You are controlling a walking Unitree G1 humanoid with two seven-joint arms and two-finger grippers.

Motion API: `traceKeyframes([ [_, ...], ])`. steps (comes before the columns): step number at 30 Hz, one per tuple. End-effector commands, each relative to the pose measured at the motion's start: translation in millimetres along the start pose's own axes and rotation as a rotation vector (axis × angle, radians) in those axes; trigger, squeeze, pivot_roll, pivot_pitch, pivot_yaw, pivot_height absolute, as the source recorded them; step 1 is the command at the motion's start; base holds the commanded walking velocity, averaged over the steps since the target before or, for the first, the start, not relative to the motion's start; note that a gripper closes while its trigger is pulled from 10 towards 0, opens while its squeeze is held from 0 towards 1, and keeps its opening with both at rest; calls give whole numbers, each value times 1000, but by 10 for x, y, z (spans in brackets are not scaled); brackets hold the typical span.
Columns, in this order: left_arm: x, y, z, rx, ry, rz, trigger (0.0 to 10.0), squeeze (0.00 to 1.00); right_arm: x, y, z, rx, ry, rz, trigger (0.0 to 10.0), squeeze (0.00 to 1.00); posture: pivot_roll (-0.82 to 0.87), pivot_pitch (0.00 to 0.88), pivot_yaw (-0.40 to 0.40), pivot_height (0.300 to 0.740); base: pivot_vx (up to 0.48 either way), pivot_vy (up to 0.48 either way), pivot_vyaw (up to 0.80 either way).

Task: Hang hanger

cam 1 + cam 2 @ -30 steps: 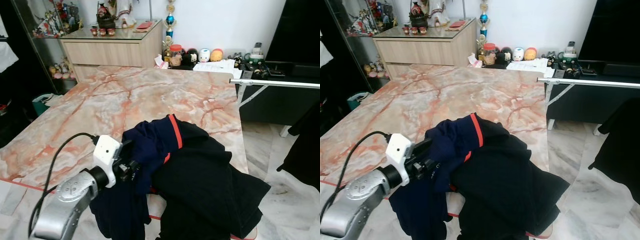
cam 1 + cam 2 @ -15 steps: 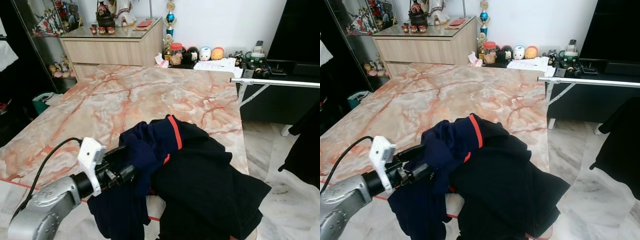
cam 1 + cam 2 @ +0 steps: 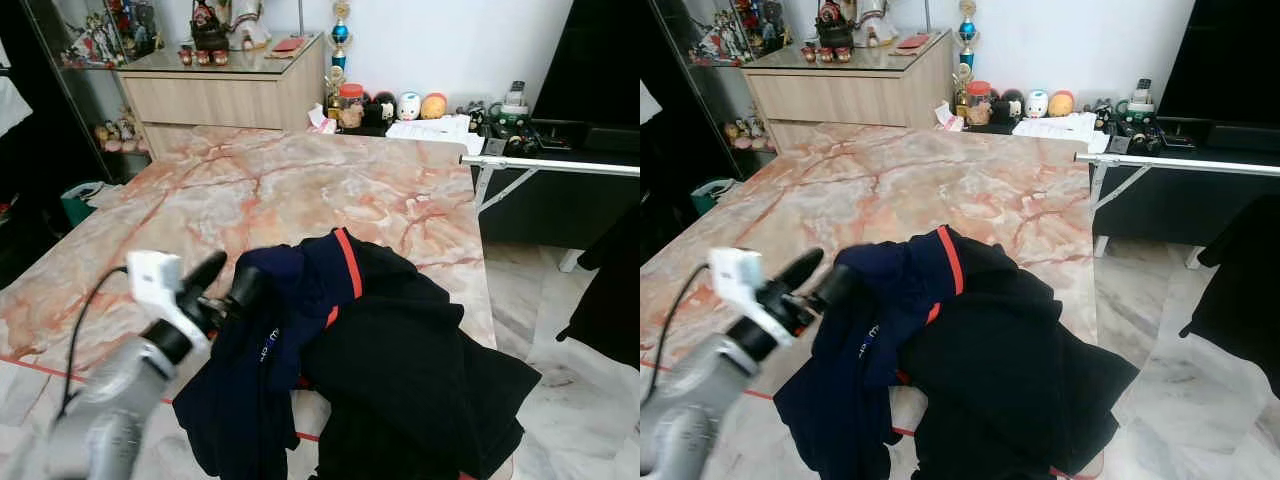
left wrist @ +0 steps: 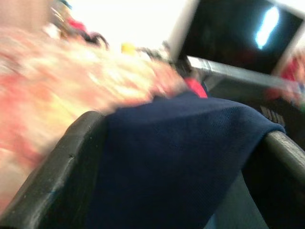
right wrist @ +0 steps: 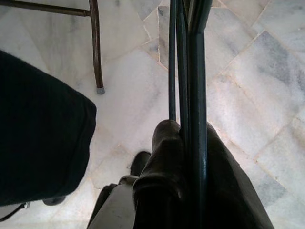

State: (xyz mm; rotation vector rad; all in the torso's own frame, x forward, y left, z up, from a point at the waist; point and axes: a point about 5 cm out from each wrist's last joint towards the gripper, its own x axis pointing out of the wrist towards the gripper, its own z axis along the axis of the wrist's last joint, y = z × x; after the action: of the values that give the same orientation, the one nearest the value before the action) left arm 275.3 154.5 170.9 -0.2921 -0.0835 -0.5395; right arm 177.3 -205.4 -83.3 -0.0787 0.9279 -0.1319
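Head cameras look forward and down across the marble table; left wrist camera sits close on navy cloth; right wrist camera faces the floor.

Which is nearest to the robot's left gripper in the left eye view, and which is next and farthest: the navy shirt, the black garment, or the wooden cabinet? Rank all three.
1. Navy shirt: between the fingers of the left gripper.
2. Black garment: beside the shirt, toward the table's right edge.
3. Wooden cabinet: beyond the table's far end, against the wall.
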Motion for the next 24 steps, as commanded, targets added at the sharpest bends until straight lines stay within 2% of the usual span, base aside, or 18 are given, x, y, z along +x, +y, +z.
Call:
traceKeyframes([
  [1, 14, -119, -105, 73, 88, -80, 10000, 0, 1, 28, -5, -7, 7, 6, 10000, 0, 90, 56, 44, 740, 0, 0, 0],
  [2, 2, -246, -197, 100, 163, -185, 10000, 0, 0, 31, -7, -6, 7, 5, 10000, 0, 88, 57, 46, 740, 0, 0, 0],
  [5, -36, -323, -264, 121, 228, -274, 10000, 0, 0, 33, -8, -4, 7, 5, 10000, 0, 88, 57, 46, 740, 0, 0, 0],
  [7, -57, -332, -289, 153, 257, -301, 10000, 0, 0, 34, -8, -3, 7, 5, 10000, 0, 89, 60, 48, 740, 0, 0, 0],
  [8, -94, -265, -257, 201, 270, -309, 10000, 0, 0, 36, -8, -4, 7, 7, 10000, 0, 91, 61, 50, 740, 0, 0, 0],
  [9, -95, -230, -232, 215, 261, -294, 10000, 0, 0, 37, -8, -3, 7, 7, 10000, 0, 91, 61, 50, 740, 0, 0, 0],
  [12, -89, -173, -101, 182, 206, -278, 10000, 0, 0, 41, -7, -4, 7, 10, 10000, 0, 92, 62, 51, 740, 0, 0, 0],
  [14, -42, -168, 174, 87, 61, -277, 10000, 0, 0, 43, -5, -11, 6, 14, 10000, 0, 96, 61, 50, 740, 0, 0, 0],
  [15, -42, -168, 174, 87, 61, -277, 10000, 0, 0, 43, -5, -11, 6, 14, 10000, 0, 96, 61, 50, 740, 0, 0, 0],
  [16, -20, -144, 238, 68, 16, -252, 10000, 0, 0, 44, -5, -10, 6, 14, 10000, 0, 96, 62, 50, 740, 0, 0, 0],
  [17, 12, -88, 345, 22, -68, -206, 10000, 0, 0, 44, -5, -9, 6, 13, 10000, 0, 96, 62, 50, 740, 0, 0, 0],
  [18, 12, -88, 345, 22, -68, -206, 10000, 0, 0, 44, -5, -9, 6, 13, 10000, 0, 96, 62, 50, 740, 0, 0, 0],
  [19, 50, 42, 394, 46, -123, -83, 10000, 0, 0, 43, -5, -8, 6, 11, 10000, 0, 92, 62, 51, 740, 0, 0, 0],
  [20, 65, 101, 398, 76, -133, -18, 10000, 0, 0, 42, -5, -9, 6, 11, 10000, 0, 92, 62, 51, 740, 0, 0, 0],
  [21, 85, 161, 392, 141, -128, 61, 10000, 0, 1, 41, -5, -9, 6, 11, 10000, 0, 92, 61, 51, 740, 0, 0, 0],
  [22, 96, 191, 387, 186, -121, 106, 10000, 0, 1, 40, -5, -9, 6, 11, 10000, 0, 92, 61, 51, 740, 0, 0, 0],
  [24, 116, 145, 251, 314, -5, 66, 10000, 0, 1, 39, -4, -12, 6, 11, 10000, 0, 94, 61, 49, 740, 0, 0, 0],
])
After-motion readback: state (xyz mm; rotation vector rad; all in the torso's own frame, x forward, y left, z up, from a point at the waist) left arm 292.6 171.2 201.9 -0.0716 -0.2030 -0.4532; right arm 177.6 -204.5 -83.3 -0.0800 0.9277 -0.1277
